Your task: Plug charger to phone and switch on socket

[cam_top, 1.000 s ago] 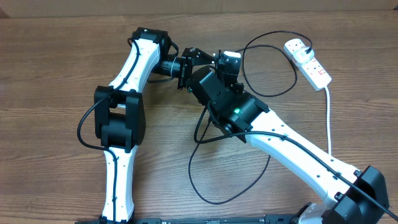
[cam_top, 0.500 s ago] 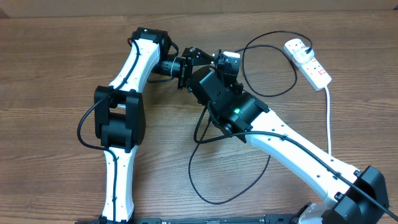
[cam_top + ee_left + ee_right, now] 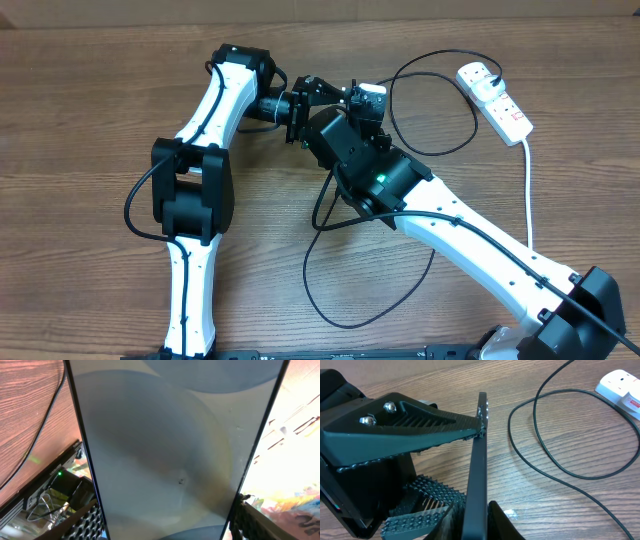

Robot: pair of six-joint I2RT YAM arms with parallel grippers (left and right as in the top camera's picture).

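I read this as a robotics lab bench: white-and-black left arm and right arm share a wood-grain table with a white power strip and loose black cable.

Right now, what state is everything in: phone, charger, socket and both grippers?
phone: clamped across its width; no plug visible in it.
left gripper: shut on the phone.
right gripper: one finger either side of the phone's edge; grip unclear.
charger: cable slack in loops on the table; free plug hidden.
socket: lying flat, cable running to it; switch too small to read.
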